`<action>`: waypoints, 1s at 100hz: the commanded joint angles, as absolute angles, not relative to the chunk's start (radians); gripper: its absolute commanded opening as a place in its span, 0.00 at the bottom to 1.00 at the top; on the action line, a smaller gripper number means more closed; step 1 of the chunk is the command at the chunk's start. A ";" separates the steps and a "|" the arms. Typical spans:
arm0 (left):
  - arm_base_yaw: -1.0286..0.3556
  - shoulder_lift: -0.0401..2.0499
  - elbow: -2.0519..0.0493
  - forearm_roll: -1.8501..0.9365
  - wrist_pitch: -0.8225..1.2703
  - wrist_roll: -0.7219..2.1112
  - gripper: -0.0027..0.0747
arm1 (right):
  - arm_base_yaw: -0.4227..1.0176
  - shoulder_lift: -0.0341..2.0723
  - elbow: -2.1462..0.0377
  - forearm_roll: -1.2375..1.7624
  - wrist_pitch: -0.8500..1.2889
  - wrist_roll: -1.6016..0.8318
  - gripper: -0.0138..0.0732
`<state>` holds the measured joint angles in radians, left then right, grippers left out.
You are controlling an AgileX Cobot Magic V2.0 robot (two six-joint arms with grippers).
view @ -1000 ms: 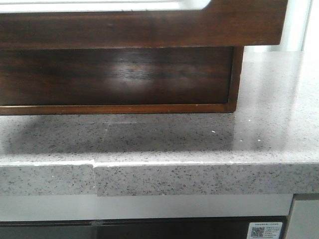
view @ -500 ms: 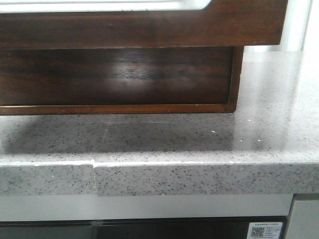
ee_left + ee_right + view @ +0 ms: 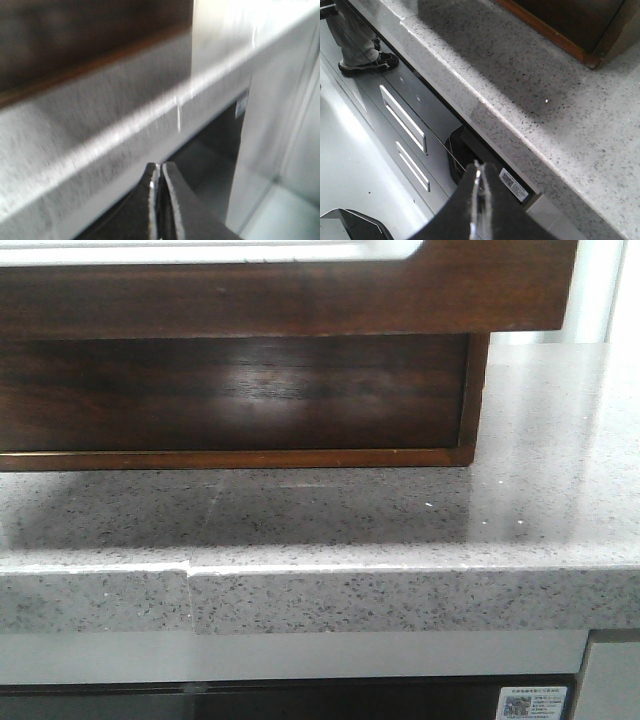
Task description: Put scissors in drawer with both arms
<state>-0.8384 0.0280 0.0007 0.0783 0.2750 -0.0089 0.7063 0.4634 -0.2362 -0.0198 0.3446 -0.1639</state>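
Hardly anything is altered in the front view since the earlier frames: only the soft shadow on the table [image 3: 540, 490] is shaped slightly differently, while the wooden casing [image 3: 300, 295] and all else are seen exactly where they were. At this moment the dark glossy front of the drawer [image 3: 240, 390] is seen filling the casing's lower opening, flush within the frame and set back under the overhanging top board. The casing is stood on the speckled grey table, close to its front edge. No scissors are shown in any view, so their place cannot be told. In the blurred left wrist view, the left gripper [image 3: 159, 172] is seen with its black fingers pressed together and nothing between them, held off the front edge of the table. In the right wrist view, the right gripper [image 3: 480, 172] is likewise closed on nothing, held off the table's front edge, over grey cabinet drawers [image 3: 402, 120] with recessed handles. A shoe [image 3: 370, 61] on the floor is caught there too.
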 commanded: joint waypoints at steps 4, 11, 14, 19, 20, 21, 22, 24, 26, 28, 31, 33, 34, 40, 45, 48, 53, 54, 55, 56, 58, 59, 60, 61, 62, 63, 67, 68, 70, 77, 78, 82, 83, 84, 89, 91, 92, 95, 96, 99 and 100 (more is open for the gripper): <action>-0.836 0.021 0.021 0.067 0.234 -0.017 0.01 | 0.704 0.468 -0.262 -0.020 0.278 -0.167 0.09; -0.836 0.021 0.021 0.067 0.234 -0.017 0.01 | 0.704 0.468 -0.262 -0.020 0.278 -0.167 0.09; -0.836 0.021 0.021 0.067 0.234 -0.017 0.01 | 0.704 0.468 -0.262 -0.020 0.278 -0.167 0.09; -0.836 0.021 0.021 0.067 0.234 -0.038 0.01 | 0.704 0.468 -0.262 -0.020 0.278 -0.167 0.09; -0.836 0.021 0.021 0.067 0.231 -0.050 0.01 | 0.704 0.468 -0.262 -0.020 0.278 -0.167 0.09; -0.836 0.021 0.021 0.067 0.231 -0.057 0.01 | 0.704 0.468 -0.262 -0.020 0.278 -0.167 0.09; -0.836 0.021 0.021 0.067 0.231 -0.063 0.01 | 0.704 0.468 -0.262 -0.020 0.278 -0.167 0.09; -0.836 0.021 0.021 0.067 0.231 -0.085 0.01 | 0.704 0.468 -0.262 -0.020 0.278 -0.167 0.09; -0.835 0.021 0.021 0.067 0.231 -0.109 0.01 | 0.704 0.468 -0.262 -0.020 0.278 -0.167 0.09; -0.835 0.021 0.021 0.067 0.231 -0.133 0.01 | 0.704 0.468 -0.262 -0.020 0.278 -0.167 0.09; -0.828 0.021 0.021 0.065 0.233 -0.161 0.01 | 0.704 0.468 -0.262 -0.020 0.278 -0.167 0.09; -0.822 0.021 0.021 0.065 0.233 -0.175 0.01 | 0.704 0.468 -0.262 -0.020 0.278 -0.167 0.09; -0.819 0.021 0.021 0.065 0.233 -0.181 0.01 | 0.704 0.468 -0.262 -0.020 0.278 -0.167 0.09; -0.792 0.021 0.021 0.065 0.233 -0.183 0.01 | 0.704 0.468 -0.262 -0.020 0.278 -0.167 0.09; -0.763 0.021 0.021 0.065 0.229 -0.183 0.01 | 0.704 0.468 -0.262 -0.020 0.278 -0.167 0.09; -0.744 0.021 0.021 0.065 0.224 -0.183 0.01 | 0.704 0.468 -0.262 -0.020 0.278 -0.167 0.09; -0.707 0.021 0.021 0.065 0.217 -0.183 0.01 | 0.704 0.468 -0.262 -0.020 0.278 -0.167 0.09; -0.697 0.021 0.021 0.065 0.215 -0.183 0.01 | 0.704 0.468 -0.262 -0.020 0.278 -0.167 0.09; -0.691 0.019 0.021 0.065 0.213 -0.183 0.01 | 0.704 0.468 -0.262 -0.020 0.278 -0.167 0.09; -0.686 0.019 0.021 0.065 0.213 -0.183 0.01 | 0.704 0.468 -0.262 -0.020 0.278 -0.167 0.09; -0.669 0.017 0.021 0.065 0.211 -0.183 0.01 | 0.704 0.468 -0.262 -0.020 0.278 -0.167 0.09; -0.663 0.017 0.021 0.065 0.211 -0.183 0.01 | 0.704 0.468 -0.262 -0.020 0.278 -0.167 0.09; -0.658 0.014 0.021 0.065 0.211 -0.183 0.01 | 0.704 0.468 -0.262 -0.020 0.278 -0.167 0.09; -0.641 0.012 0.021 0.065 0.209 -0.183 0.01 | 0.704 0.468 -0.262 -0.020 0.278 -0.167 0.09; -0.635 0.009 0.021 0.065 0.209 -0.183 0.01 | 0.704 0.468 -0.262 -0.020 0.278 -0.167 0.09; -0.629 0.009 0.021 0.065 0.209 -0.183 0.01 | 0.704 0.468 -0.262 -0.020 0.278 -0.167 0.09; -0.596 -0.005 0.021 0.065 0.211 -0.181 0.01 | 0.704 0.468 -0.262 -0.020 0.278 -0.167 0.09; -0.584 -0.008 0.021 0.065 0.211 -0.181 0.01 | 0.704 0.468 -0.262 -0.020 0.278 -0.167 0.09; -0.573 -0.015 0.021 0.065 0.213 -0.181 0.01 | 0.704 0.468 -0.262 -0.020 0.278 -0.167 0.09; -0.518 -0.035 0.021 0.065 0.213 -0.181 0.01 | 0.704 0.468 -0.262 -0.020 0.278 -0.167 0.09; -0.507 -0.033 0.021 0.065 0.213 -0.181 0.01 | 0.704 0.468 -0.262 -0.020 0.278 -0.167 0.09; -0.476 -0.033 0.021 0.065 0.211 -0.181 0.01 | 0.704 0.468 -0.262 -0.020 0.278 -0.167 0.09; -0.471 -0.033 0.021 0.065 0.211 -0.180 0.01 | 0.704 0.468 -0.262 -0.020 0.278 -0.167 0.09; -0.466 -0.033 0.021 0.065 0.211 -0.179 0.01 | 0.704 0.468 -0.262 -0.020 0.278 -0.167 0.09; -0.430 -0.033 0.021 0.065 0.213 -0.172 0.01 | 0.704 0.468 -0.262 -0.020 0.278 -0.167 0.09; -0.420 -0.033 0.021 0.065 0.213 -0.169 0.01 | 0.704 0.468 -0.262 -0.020 0.278 -0.167 0.09; -0.411 -0.033 0.021 0.065 0.213 -0.167 0.01 | 0.704 0.468 -0.262 -0.020 0.278 -0.167 0.09; -0.397 -0.033 0.021 0.065 0.213 -0.160 0.01 | 0.704 0.468 -0.262 -0.020 0.278 -0.167 0.09; -0.388 -0.033 0.021 0.065 0.213 -0.158 0.01 | 0.704 0.468 -0.262 -0.020 0.278 -0.167 0.09; -0.369 -0.033 0.021 0.065 0.211 -0.140 0.01 | 0.704 0.468 -0.262 -0.020 0.278 -0.167 0.09; -0.360 -0.033 0.021 0.065 0.211 -0.137 0.01 | 0.704 0.468 -0.262 -0.020 0.276 -0.167 0.09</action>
<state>-0.4076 -0.0031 0.0007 0.0728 0.2950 -0.1643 0.7063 0.4634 -0.2362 -0.0198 0.3446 -0.1619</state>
